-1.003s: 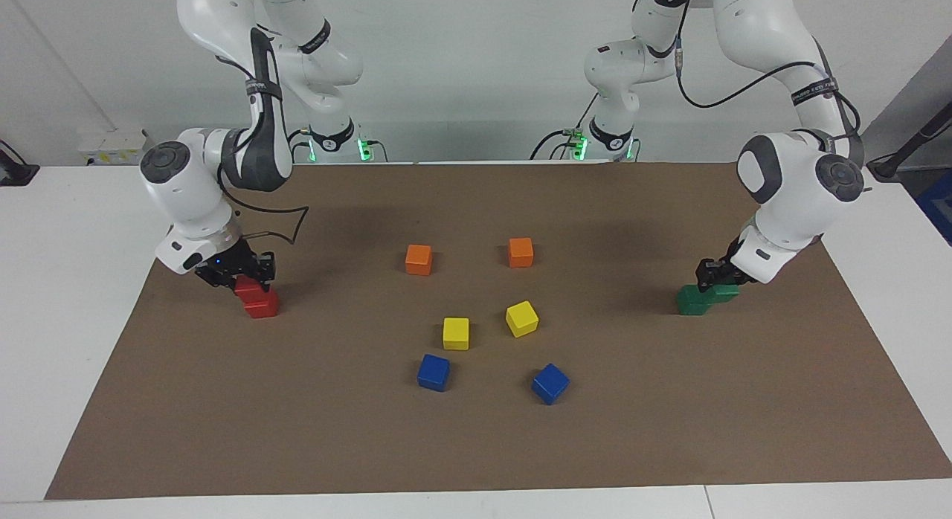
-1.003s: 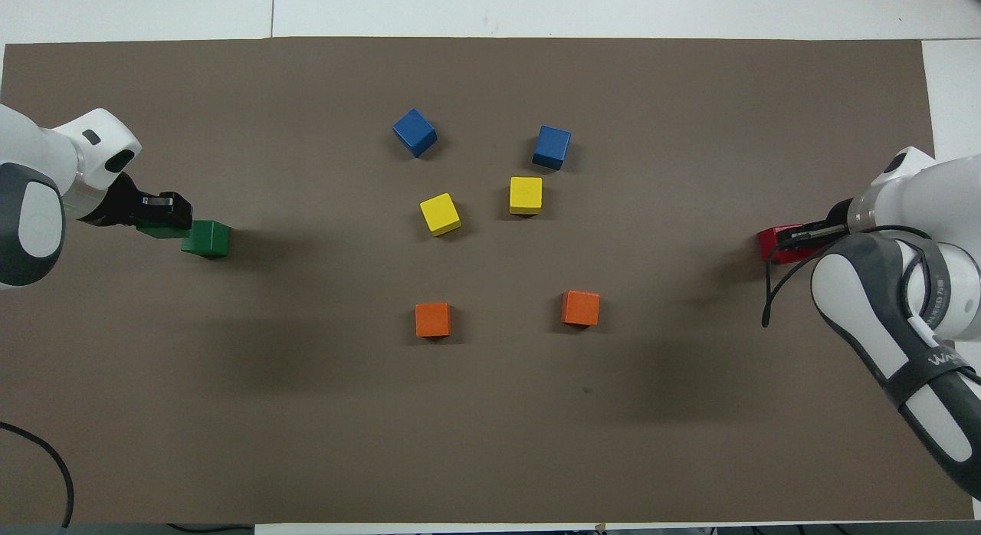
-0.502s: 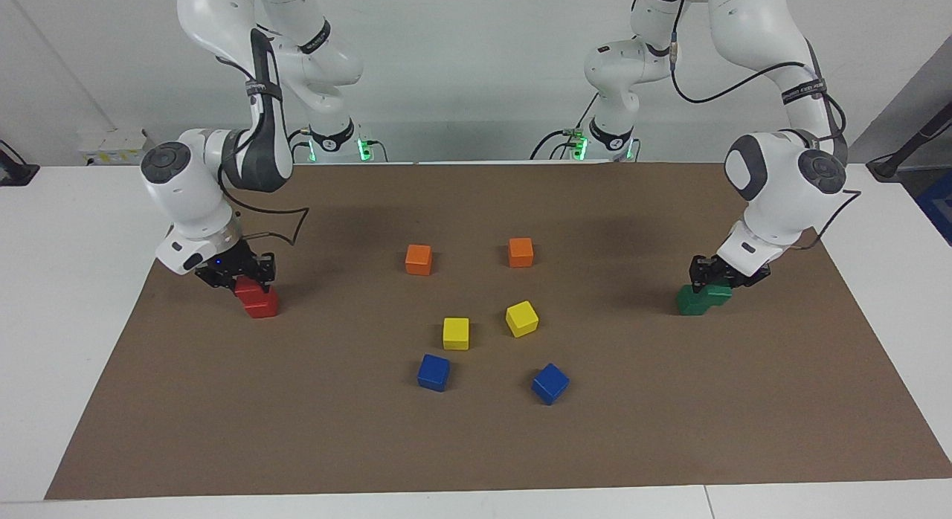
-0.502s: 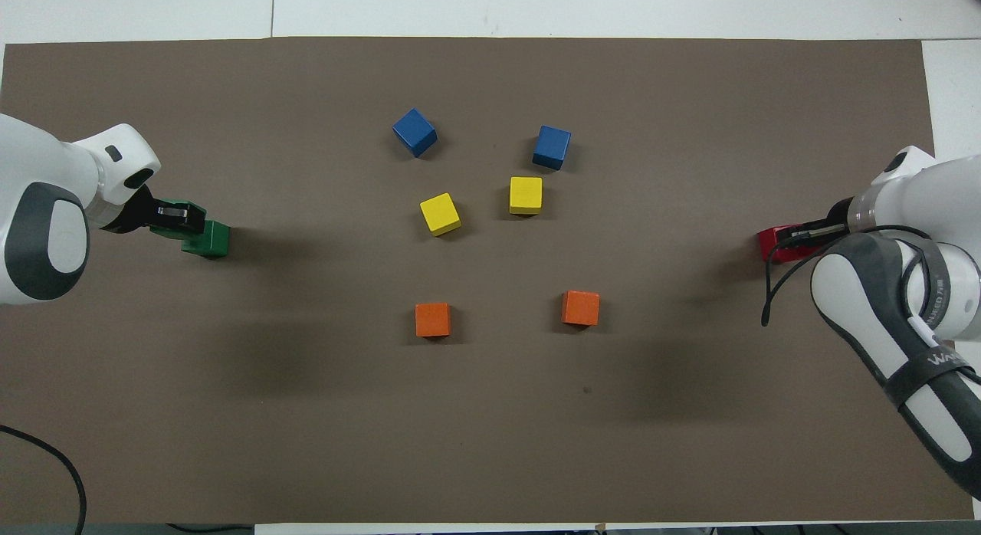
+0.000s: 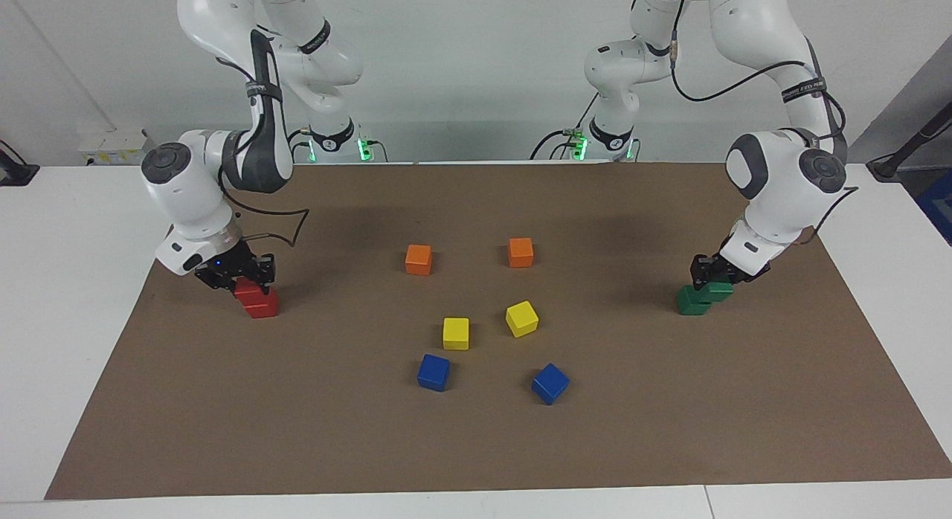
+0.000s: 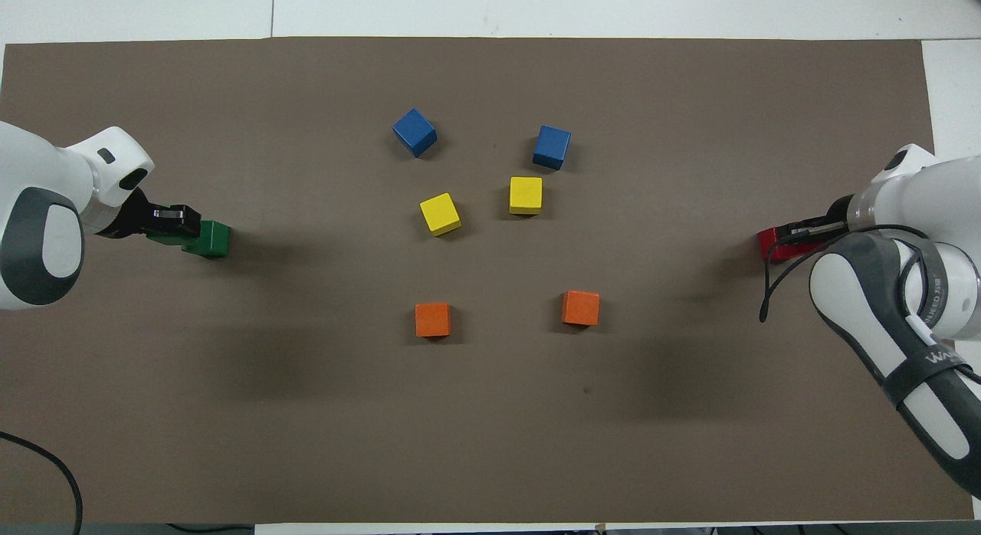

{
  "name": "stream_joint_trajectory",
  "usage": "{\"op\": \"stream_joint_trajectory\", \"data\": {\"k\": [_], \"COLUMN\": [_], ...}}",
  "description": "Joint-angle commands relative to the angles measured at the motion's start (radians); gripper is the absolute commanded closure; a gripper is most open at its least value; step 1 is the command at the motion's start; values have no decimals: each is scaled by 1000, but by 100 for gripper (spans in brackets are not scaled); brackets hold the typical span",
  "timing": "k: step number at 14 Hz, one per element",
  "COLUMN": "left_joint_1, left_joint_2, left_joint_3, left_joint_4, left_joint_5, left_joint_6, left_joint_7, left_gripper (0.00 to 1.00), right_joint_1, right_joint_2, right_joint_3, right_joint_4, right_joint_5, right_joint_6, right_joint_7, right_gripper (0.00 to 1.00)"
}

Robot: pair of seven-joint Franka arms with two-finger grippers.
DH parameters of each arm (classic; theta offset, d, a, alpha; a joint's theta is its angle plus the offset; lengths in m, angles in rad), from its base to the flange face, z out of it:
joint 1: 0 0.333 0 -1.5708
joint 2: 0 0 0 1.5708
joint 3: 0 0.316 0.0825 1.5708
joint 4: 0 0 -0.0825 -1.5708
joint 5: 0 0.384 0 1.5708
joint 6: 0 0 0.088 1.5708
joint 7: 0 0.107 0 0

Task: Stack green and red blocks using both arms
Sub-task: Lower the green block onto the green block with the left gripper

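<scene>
My right gripper [image 5: 239,277] is shut on a red block [image 5: 248,288], held on top of the second red block [image 5: 262,305] and a little off its middle, near the right arm's end of the mat. In the overhead view the right gripper [image 6: 801,230] covers part of the red blocks [image 6: 774,244]. My left gripper [image 5: 710,279] is shut on a green block [image 5: 719,290], held over the second green block [image 5: 690,302] and offset from it, near the left arm's end. Overhead, the left gripper [image 6: 175,216] holds its green block [image 6: 164,234] partly over the lower one [image 6: 208,240].
In the middle of the brown mat [image 5: 476,445] lie two orange cubes [image 5: 419,259] [image 5: 520,252] nearest the robots, then two yellow cubes [image 5: 456,333] [image 5: 522,318], then two blue cubes [image 5: 433,372] [image 5: 550,383] farthest from the robots.
The left gripper and its green block have barely moved. The right gripper and its red block have barely moved.
</scene>
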Motion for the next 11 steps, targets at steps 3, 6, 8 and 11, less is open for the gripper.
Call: {"op": "stream_joint_trajectory", "data": {"k": [3, 6, 8, 11], "left_joint_1": [-4, -10, -9, -1], "left_joint_2": [-43, -43, -44, -43], "left_joint_3": [2, 2, 2, 2], "left_joint_4": [-48, -51, -56, -59], "left_joint_5": [-11, -11, -6, -5], "left_joint_6": [5, 7, 7, 8], "left_joint_7": [-15, -14, 6, 8], "left_gripper": [100, 100, 100, 100], "right_joint_1": [-6, -3, 0, 0], "right_joint_2": [9, 10, 10, 10], "right_joint_3": [11, 11, 11, 11], "right_joint_4": [-8, -8, -6, -6], "right_joint_5": [21, 21, 21, 21], "right_joint_6": [25, 25, 25, 25], "right_joint_7": [-8, -2, 14, 20], "right_gripper": [100, 100, 44, 25]}}
